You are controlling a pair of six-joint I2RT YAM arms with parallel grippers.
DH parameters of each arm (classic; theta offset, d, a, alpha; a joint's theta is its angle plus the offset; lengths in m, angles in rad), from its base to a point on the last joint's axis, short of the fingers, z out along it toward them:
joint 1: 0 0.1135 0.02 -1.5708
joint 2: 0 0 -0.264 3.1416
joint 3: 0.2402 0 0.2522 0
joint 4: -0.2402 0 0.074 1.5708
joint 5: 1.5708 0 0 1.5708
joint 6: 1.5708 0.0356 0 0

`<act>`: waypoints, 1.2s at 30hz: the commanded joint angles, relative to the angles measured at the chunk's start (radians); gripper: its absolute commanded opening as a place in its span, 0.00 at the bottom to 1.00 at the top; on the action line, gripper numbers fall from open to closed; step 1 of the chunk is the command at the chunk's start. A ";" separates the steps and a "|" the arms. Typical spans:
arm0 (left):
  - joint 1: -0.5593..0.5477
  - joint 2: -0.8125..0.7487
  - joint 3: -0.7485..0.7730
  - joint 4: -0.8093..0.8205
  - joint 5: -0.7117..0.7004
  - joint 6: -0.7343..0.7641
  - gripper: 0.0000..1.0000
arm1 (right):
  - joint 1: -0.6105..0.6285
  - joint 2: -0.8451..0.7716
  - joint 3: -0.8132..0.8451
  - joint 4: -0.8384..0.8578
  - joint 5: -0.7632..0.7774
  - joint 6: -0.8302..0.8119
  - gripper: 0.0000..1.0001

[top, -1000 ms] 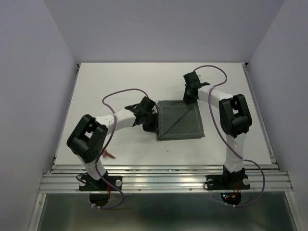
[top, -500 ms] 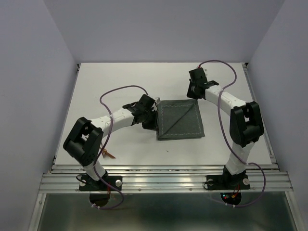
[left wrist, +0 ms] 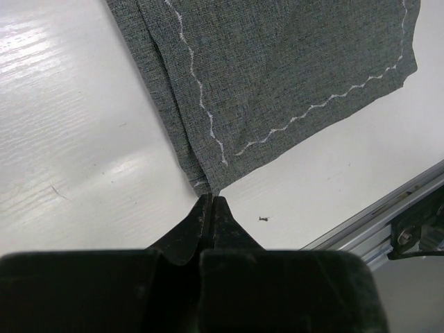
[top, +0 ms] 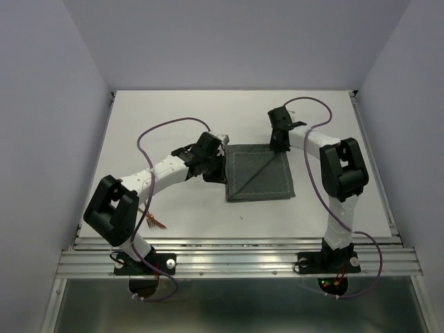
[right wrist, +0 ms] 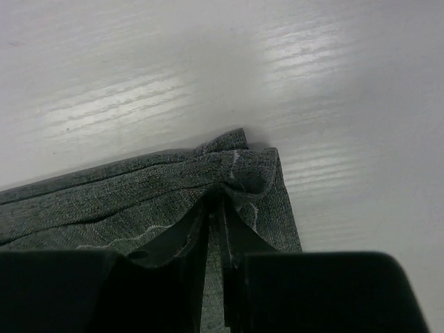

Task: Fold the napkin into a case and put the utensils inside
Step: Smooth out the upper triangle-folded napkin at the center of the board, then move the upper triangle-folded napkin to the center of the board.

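Right hand (right wrist: 216,201) has resettled, clamped on the bunched far-right corner of the napkin (top: 260,173). Left hand (left wrist: 210,202) hovers shut and empty above the left edge (elbow swung outward). Napkin hasn't moved, flat mid-table (top: 173,111), so the next fold looks pending. Utensils (top: 154,223) wait near-left.

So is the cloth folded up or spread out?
Folded: the napkin shows stacked layers along its edge and a fold edge crossing it diagonally.
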 commanded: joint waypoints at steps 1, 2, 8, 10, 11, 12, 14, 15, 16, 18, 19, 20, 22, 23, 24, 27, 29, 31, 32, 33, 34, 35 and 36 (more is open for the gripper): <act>-0.002 -0.064 -0.002 -0.013 -0.019 0.000 0.00 | -0.022 0.067 0.068 0.039 0.039 -0.028 0.16; -0.001 -0.064 -0.007 -0.013 -0.019 -0.001 0.00 | -0.022 0.077 0.074 0.040 0.037 -0.030 0.16; -0.001 -0.094 -0.019 -0.020 -0.038 -0.011 0.00 | -0.022 0.028 0.041 0.039 0.006 -0.028 0.15; 0.002 -0.110 -0.018 -0.029 -0.057 -0.014 0.00 | -0.022 -0.040 0.018 0.037 -0.013 -0.033 0.16; 0.011 -0.114 -0.015 -0.033 -0.063 -0.012 0.00 | -0.022 -0.066 0.009 0.037 -0.038 -0.036 0.17; 0.019 -0.119 -0.013 -0.038 -0.066 -0.009 0.00 | -0.022 -0.119 0.002 0.032 -0.050 -0.047 0.20; 0.041 -0.142 -0.013 -0.055 -0.078 -0.005 0.00 | -0.009 -0.173 -0.019 0.028 -0.075 -0.051 0.22; 0.070 -0.152 -0.016 -0.058 -0.078 -0.003 0.00 | 0.002 -0.198 -0.025 0.019 -0.072 -0.051 0.24; 0.085 -0.165 -0.019 -0.062 -0.080 -0.001 0.00 | 0.018 -0.239 -0.031 0.005 -0.070 -0.051 0.25; 0.120 -0.205 -0.028 -0.070 -0.080 -0.003 0.00 | 0.079 -0.274 -0.054 -0.020 -0.058 -0.047 0.25; 0.154 -0.217 -0.030 -0.073 -0.083 -0.003 0.00 | 0.105 -0.302 -0.064 -0.024 -0.050 -0.041 0.25; 0.168 -0.243 -0.033 -0.076 -0.086 -0.004 0.00 | 0.161 -0.311 -0.083 -0.029 -0.040 -0.033 0.25; 0.206 -0.281 -0.039 -0.093 -0.101 -0.011 0.00 | 0.220 -0.330 -0.107 -0.035 -0.040 0.002 0.24; 0.217 -0.294 -0.041 -0.096 -0.104 -0.014 0.00 | 0.251 -0.334 -0.117 -0.035 -0.041 0.014 0.23; 0.226 -0.306 -0.051 -0.098 -0.109 -0.017 0.00 | 0.278 -0.334 -0.145 -0.032 -0.044 0.028 0.20; 0.249 -0.353 -0.089 -0.096 -0.117 -0.024 0.00 | 0.378 -0.331 -0.186 -0.012 -0.063 0.080 0.16; 0.255 -0.378 -0.114 -0.087 -0.115 -0.031 0.00 | 0.427 -0.328 -0.229 0.014 -0.076 0.111 0.13; 0.259 -0.390 -0.154 -0.075 -0.108 -0.037 0.00 | 0.462 -0.321 -0.267 0.044 -0.096 0.134 0.12; 0.259 -0.398 -0.178 -0.070 -0.106 -0.041 0.00 | 0.472 -0.316 -0.278 0.054 -0.102 0.140 0.11; 0.259 -0.401 -0.189 -0.064 -0.101 -0.049 0.00 | 0.472 -0.307 -0.286 0.066 -0.112 0.149 0.11; 0.260 -0.406 -0.200 -0.061 -0.097 -0.050 0.00 | 0.485 -0.301 -0.295 0.069 -0.115 0.154 0.11; 0.260 -0.407 -0.206 -0.058 -0.095 -0.055 0.00 | 0.486 -0.296 -0.298 0.072 -0.118 0.157 0.11; 0.260 -0.409 -0.218 -0.055 -0.095 -0.058 0.00 | 0.495 -0.292 -0.303 0.083 -0.124 0.160 0.10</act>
